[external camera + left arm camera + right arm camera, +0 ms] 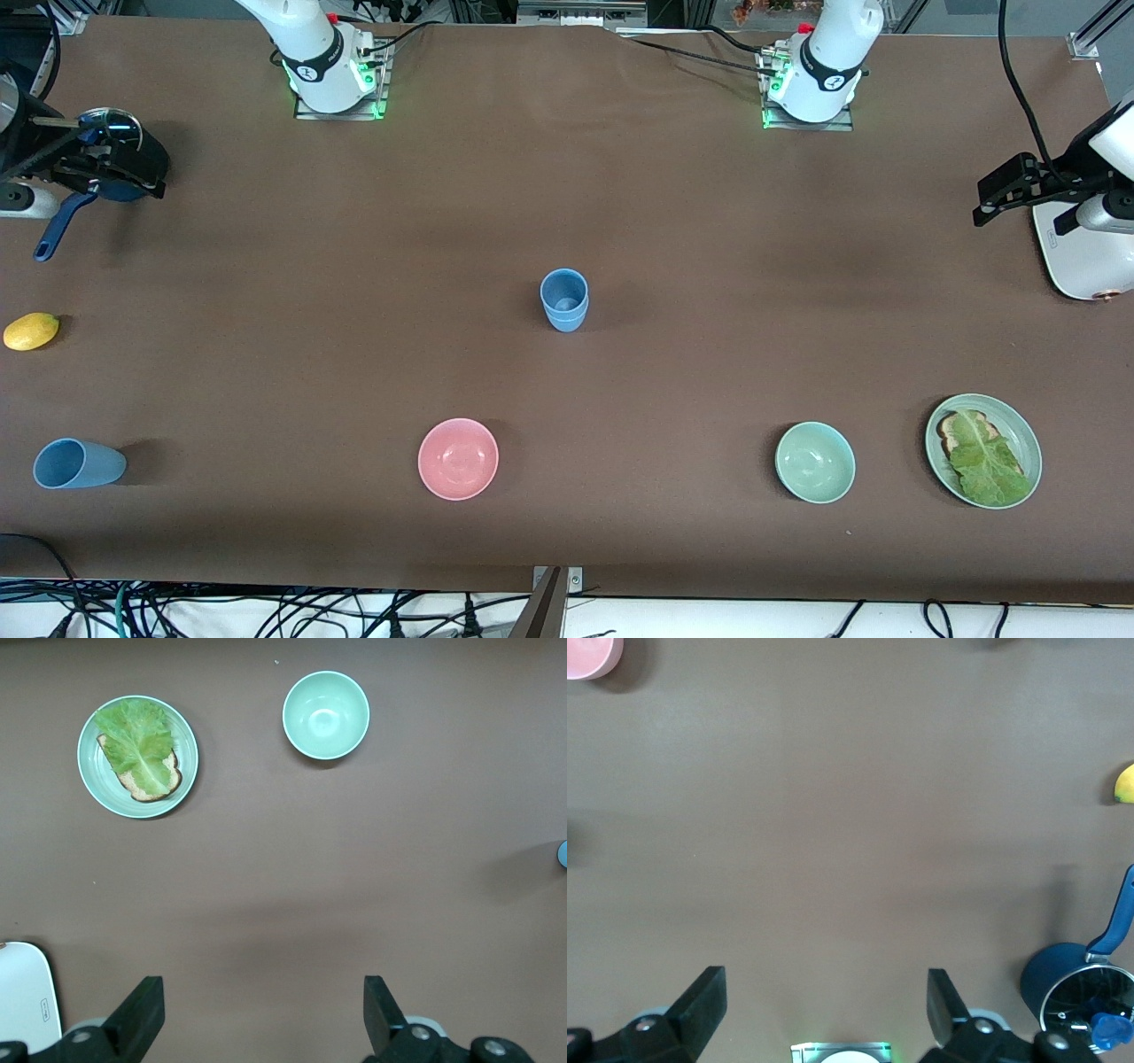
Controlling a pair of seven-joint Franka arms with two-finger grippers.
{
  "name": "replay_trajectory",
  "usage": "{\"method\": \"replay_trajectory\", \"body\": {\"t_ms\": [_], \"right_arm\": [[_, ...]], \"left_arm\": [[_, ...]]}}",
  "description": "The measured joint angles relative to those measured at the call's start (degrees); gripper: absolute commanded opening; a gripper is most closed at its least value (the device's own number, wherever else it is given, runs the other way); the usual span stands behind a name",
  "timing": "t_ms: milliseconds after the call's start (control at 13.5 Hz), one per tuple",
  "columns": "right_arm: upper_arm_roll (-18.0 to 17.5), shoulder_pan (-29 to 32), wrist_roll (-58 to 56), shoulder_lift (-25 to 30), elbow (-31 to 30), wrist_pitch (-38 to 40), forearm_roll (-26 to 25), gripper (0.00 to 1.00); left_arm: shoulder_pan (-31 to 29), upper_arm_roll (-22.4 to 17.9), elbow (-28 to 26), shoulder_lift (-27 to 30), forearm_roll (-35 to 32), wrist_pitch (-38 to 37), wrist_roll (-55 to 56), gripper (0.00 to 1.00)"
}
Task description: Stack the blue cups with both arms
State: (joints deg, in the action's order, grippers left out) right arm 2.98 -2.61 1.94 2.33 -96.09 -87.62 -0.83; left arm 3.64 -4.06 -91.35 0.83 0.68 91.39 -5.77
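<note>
Blue cups (563, 299) nested mid-table; left hand (264, 1014), right hand (826, 1010) both released, empty.

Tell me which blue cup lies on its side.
The blue cup at the right arm's end, near the lemon; the mid-table cups stand upright, nested.

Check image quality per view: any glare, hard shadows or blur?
Front view: even light, soft shadows beside the stacked blue cups and the lying blue cup. Left wrist view: sharp, mild sheen in the green bowl. Right wrist view: reflections on the saucepan's glass lid.
</note>
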Motion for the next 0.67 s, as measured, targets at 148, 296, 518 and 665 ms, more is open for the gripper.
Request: {"method": "replay_trajectory", "body": {"t_ms": [148, 296, 518, 665], "right_arm": [[0.0, 0.0, 0.1, -0.7, 0.0, -0.3, 0.4, 1.0], [-0.1, 0.0, 0.1, -0.9, 0.0, -0.5, 0.6, 1.0], [-0.2, 0.0, 0.1, -0.9, 0.2, -0.6, 0.6, 1.0], [-0.3, 0.0, 0.1, -0.9, 0.3, -0.7, 0.7, 1.0]], "left_arm": [[0.0, 0.0, 0.0, 0.0, 0.0, 0.0, 0.0, 0.99], [0.0, 0.0, 0.0, 0.0, 0.0, 0.0, 0.0, 0.99], [-0.3, 0.0, 0.0, 0.0, 0.0, 0.0, -0.1, 0.99], [-0.5, -0.1, 0.0, 0.0, 0.0, 0.0, -0.3, 0.99]]}}
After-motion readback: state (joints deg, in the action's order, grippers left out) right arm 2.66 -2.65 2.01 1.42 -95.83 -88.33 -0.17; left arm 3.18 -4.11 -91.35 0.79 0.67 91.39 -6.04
